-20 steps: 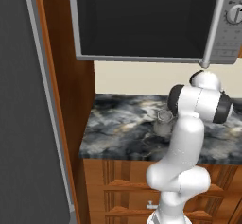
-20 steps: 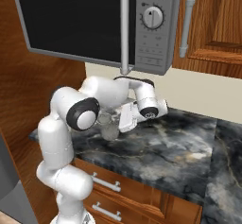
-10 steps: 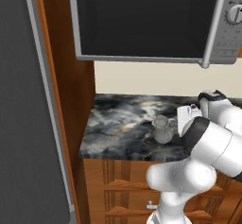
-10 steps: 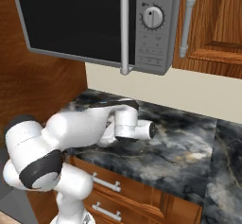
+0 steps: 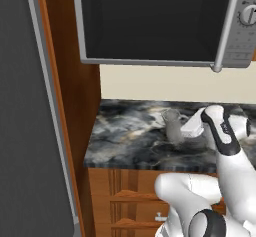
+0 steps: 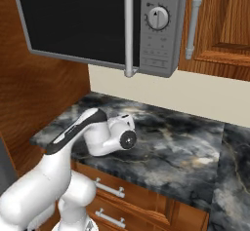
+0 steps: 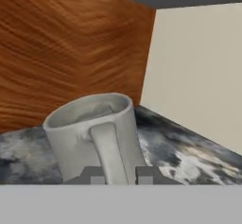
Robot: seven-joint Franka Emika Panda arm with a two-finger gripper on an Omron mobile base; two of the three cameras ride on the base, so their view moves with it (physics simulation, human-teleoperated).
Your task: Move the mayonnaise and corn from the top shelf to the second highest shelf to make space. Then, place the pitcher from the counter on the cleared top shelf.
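Note:
The grey stone-coloured pitcher [image 5: 172,127] stands on the dark marbled counter [image 5: 125,143] near the back wall. My gripper [image 5: 184,131] reaches it from the right, at the height of its handle. In the hand view the pitcher [image 7: 90,128] is close up, its handle running down between my two fingertips. There my gripper [image 7: 120,176] is shut on that handle. The pitcher's base appears to rest on the counter [image 7: 189,157]. The mayonnaise, the corn and both shelves are out of view.
A microwave [image 5: 155,23] hangs low over the counter, its door handle [image 6: 128,30] sticking out. A wooden side panel [image 5: 75,81] and the grey fridge door [image 5: 25,131] close off the left. Wooden drawers [image 6: 122,196] sit below, and an upper cabinet [image 6: 219,20] is on the right.
My arm has folded down from an upright pose to counter height, and the hand has come in on the pitcher's handle. The pitcher has shifted and tilted.

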